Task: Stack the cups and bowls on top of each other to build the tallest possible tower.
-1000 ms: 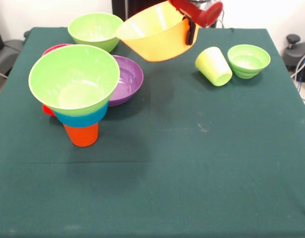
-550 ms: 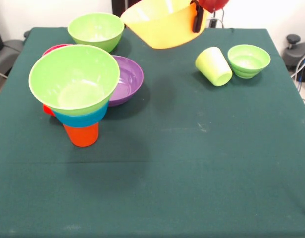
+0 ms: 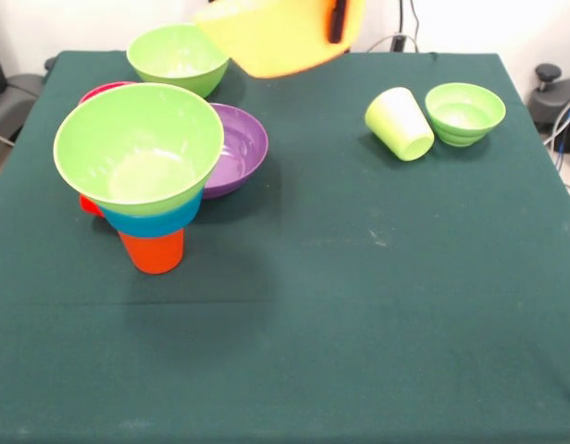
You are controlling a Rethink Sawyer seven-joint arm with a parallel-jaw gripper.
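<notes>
Nearest us on the worktop stands the tower: orange cup, blue bowl, lime bowl. Behind it sits the purple bowl. Farthest, we see the claw gripping the raised yellow bowl.
</notes>
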